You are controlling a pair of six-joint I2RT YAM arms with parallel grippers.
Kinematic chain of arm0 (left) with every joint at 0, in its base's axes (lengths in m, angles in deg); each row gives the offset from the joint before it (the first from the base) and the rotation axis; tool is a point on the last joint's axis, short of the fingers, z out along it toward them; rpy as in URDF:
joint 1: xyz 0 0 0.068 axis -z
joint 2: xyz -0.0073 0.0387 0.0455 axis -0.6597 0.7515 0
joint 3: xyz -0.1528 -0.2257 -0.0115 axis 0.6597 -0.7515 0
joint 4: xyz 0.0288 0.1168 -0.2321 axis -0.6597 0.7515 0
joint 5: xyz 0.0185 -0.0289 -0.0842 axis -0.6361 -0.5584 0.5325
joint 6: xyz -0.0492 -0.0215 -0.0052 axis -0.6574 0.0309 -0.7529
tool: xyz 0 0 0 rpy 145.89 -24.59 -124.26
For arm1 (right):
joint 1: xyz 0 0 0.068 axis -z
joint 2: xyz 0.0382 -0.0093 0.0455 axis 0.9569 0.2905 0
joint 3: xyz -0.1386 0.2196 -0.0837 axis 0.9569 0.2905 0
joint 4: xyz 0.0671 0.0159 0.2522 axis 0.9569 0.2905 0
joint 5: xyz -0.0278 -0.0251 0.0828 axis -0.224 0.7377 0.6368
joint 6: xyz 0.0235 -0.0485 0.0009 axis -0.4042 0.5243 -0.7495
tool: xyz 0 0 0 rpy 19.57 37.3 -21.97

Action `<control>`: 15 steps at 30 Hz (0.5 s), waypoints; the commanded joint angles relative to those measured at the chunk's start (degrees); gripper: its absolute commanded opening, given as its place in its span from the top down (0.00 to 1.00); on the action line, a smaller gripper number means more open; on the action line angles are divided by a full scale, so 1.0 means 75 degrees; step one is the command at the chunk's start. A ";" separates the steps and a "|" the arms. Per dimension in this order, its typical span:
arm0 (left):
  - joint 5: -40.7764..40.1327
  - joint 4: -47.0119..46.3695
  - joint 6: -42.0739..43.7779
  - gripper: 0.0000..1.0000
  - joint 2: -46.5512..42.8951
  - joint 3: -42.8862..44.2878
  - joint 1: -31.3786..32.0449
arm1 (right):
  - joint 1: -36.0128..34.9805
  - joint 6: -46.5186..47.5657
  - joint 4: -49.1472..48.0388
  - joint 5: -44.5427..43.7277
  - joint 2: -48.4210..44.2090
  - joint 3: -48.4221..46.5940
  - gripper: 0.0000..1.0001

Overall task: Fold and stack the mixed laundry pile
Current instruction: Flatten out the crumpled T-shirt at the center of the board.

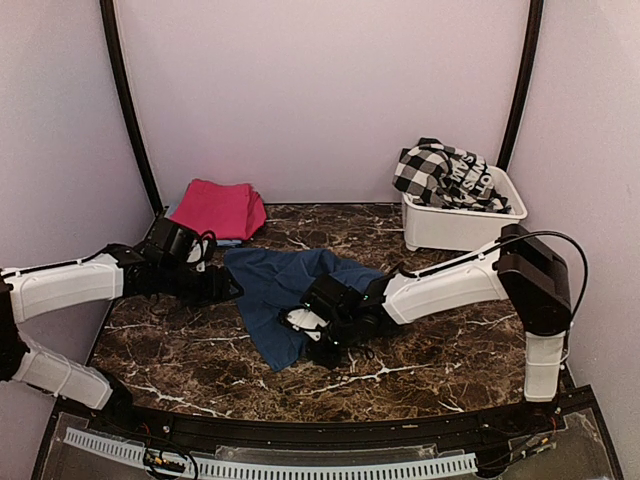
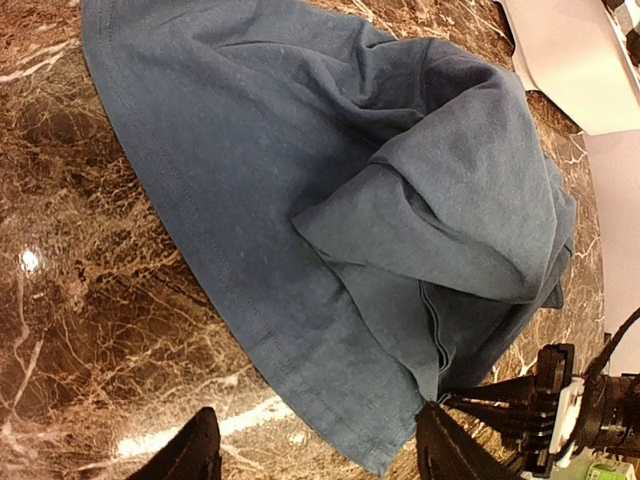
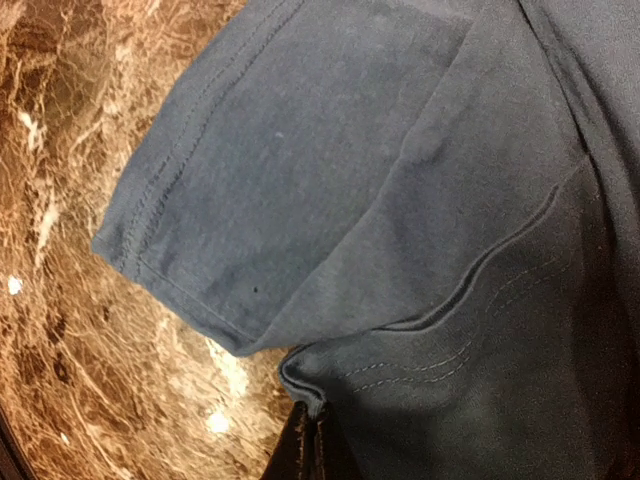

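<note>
In the middle of the marble table lies the blue shirt, rumpled, with one part doubled over itself. Our right gripper has its jaws pressed together on a folded edge at the shirt's near side, and we judge there is cloth between them. Our left gripper has its jaws well apart at the shirt's left hem and holds nothing, both fingers in the air, well short of the near corner.

To do this step well, we think the left should close on the hem before either arm lifts. Then both should draw apart evenly, low over the table, so the shirt spreads flat without bunching.

The white tub at the back right holds a black-and-white checked garment, heaped above its rim. The pink cloth sits folded at the back left, in no container.
</note>
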 commanded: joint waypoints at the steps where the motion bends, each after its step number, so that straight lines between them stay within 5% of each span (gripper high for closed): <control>1: -0.0516 0.0203 -0.0055 0.36 -0.0545 -0.0269 0.0573 | -0.0080 -0.0400 0.0769 -0.1069 -0.0111 0.0472 1.00; 8: -0.1197 -0.0101 0.0374 0.36 -0.0674 -0.0689 0.2282 | 0.0399 -0.1089 0.0619 -0.1836 -0.2510 0.0941 1.00; 15: -0.2025 -0.0595 0.0851 0.36 0.0728 -0.0406 0.3733 | 0.1119 -0.1247 0.0584 -0.1979 -0.3625 0.1266 1.00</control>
